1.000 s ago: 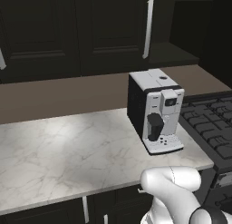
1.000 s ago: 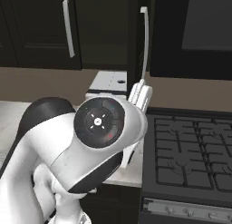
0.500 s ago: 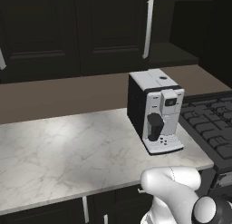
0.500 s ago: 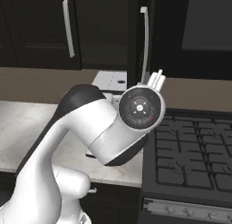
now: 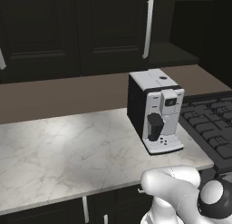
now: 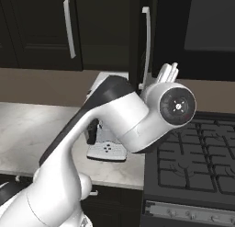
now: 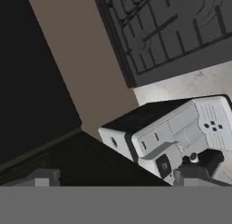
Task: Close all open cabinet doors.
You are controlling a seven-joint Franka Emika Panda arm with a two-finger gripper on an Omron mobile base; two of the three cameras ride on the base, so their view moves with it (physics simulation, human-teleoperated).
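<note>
Dim, soft, shadowy rendered light

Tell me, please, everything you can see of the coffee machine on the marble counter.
The coffee machine is a boxy appliance with black sides and a white, silver-grey front and top. Its front carries a small dark display, a black spout block below it, and a pale drip tray with small dark buttons at its foot. A round dark spot sits on the flat top. It stands upright on the marble counter, near the counter's end beside the black stove, below the dark cabinet doors. Nothing else touches it.
</note>
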